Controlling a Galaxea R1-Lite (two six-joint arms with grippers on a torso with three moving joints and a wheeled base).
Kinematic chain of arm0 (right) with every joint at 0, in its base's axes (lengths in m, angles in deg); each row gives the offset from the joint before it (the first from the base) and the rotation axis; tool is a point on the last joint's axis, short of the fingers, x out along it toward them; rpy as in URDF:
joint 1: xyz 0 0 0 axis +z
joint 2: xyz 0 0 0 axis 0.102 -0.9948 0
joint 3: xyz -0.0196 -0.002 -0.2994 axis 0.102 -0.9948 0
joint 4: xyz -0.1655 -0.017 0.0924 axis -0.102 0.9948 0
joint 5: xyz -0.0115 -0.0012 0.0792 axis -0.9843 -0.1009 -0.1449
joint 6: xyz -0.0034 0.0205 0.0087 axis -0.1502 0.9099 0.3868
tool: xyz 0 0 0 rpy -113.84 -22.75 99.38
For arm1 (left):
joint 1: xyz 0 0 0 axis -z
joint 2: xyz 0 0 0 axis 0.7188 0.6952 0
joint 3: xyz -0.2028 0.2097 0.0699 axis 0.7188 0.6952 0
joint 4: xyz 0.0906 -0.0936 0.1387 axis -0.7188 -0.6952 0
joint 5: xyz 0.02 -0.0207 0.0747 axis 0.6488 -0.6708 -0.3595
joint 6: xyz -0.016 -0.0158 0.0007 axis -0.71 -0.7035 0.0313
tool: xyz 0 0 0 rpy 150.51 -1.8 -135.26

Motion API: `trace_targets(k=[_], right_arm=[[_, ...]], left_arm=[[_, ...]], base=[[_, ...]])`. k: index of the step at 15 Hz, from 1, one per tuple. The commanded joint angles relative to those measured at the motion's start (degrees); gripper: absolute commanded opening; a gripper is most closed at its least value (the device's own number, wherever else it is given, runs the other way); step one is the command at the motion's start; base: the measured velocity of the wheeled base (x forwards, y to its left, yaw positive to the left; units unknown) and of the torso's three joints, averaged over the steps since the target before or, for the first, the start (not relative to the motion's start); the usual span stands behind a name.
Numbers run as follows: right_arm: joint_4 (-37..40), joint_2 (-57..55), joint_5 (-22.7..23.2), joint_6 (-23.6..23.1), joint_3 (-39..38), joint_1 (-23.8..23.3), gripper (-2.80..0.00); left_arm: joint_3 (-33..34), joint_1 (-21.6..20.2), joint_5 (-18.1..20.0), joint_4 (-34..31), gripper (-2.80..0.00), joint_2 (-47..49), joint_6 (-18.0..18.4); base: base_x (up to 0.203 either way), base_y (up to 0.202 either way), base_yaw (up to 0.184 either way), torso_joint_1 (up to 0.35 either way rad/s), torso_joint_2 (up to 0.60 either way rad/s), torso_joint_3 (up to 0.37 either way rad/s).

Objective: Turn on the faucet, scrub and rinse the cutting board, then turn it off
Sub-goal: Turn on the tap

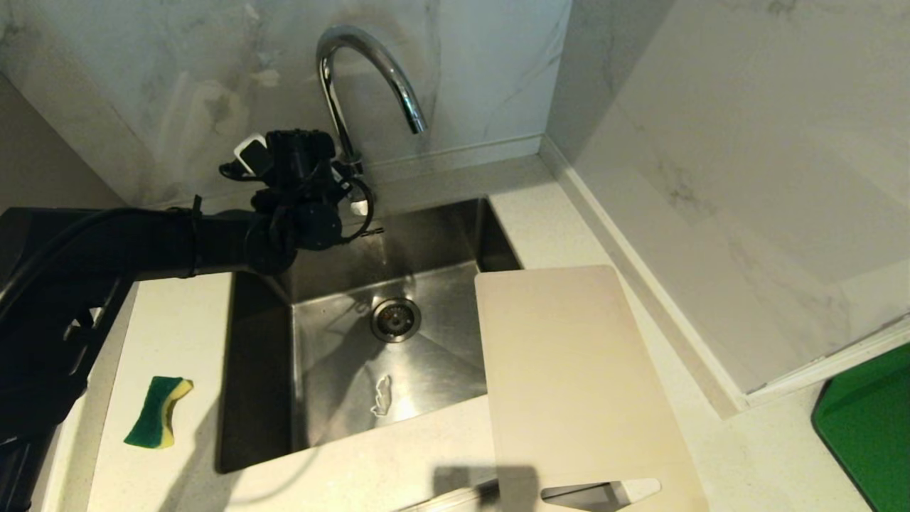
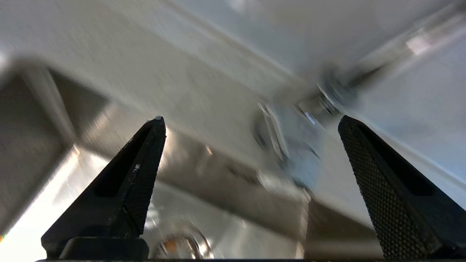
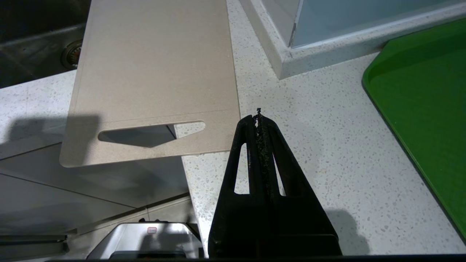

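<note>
The chrome gooseneck faucet rises behind the sink, and no water shows under its spout. My left gripper reaches over the sink's back left corner to the faucet's base. In the left wrist view it is open, with the blurred faucet base ahead, between the fingertips and nearer one of them. The cream cutting board lies flat across the sink's right rim and the counter, slot handle toward me. My right gripper hangs shut and empty over the counter beside the board's handle end.
A green and yellow sponge lies on the counter left of the steel sink, whose drain sits mid-basin. A bright green tray is at the far right. Marble walls close in the back and right.
</note>
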Motion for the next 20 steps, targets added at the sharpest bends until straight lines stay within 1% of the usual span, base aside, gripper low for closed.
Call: trace_targets(k=[1, 3, 6, 10, 17, 20], right_arm=[[-0.01, -0.04, 0.0, 0.06, 0.0, -0.07, -2.8], [-0.01, -0.04, 0.0, 0.01, 0.0, 0.0, -2.8], [-0.01, -0.04, 0.0, 0.01, 0.0, 0.0, -2.8], [-0.01, -0.04, 0.0, 0.01, 0.0, 0.0, -2.8], [-0.01, -0.04, 0.0, 0.01, 0.0, 0.0, -2.8], [-0.01, -0.04, 0.0, 0.01, 0.0, 0.0, -2.8]], left_arm=[[0.0, -1.01, -0.27, 0.89, 0.0, 1.87, 0.37], [-0.06, -1.66, -0.07, 1.91, 0.0, 2.82, 1.19], [-0.06, -2.1, -0.04, 5.03, 0.0, 4.03, 3.61], [-0.57, -3.33, 0.4, 5.34, 0.0, 5.19, 3.99], [-0.51, -4.12, 1.1, 5.09, 0.0, 5.27, 3.95], [-0.5, -4.27, 1.48, 2.09, 0.0, 4.93, 3.66]], base=[[0.0, 0.0, 0.0, 0.0, 0.0, 0.0], [0.0, 0.0, 0.0, 0.0, 0.0, 0.0], [0.0, 0.0, 0.0, 0.0, 0.0, 0.0], [0.0, 0.0, 0.0, 0.0, 0.0, 0.0], [0.0, 0.0, 0.0, 0.0, 0.0, 0.0], [0.0, 0.0, 0.0, 0.0, 0.0, 0.0]])
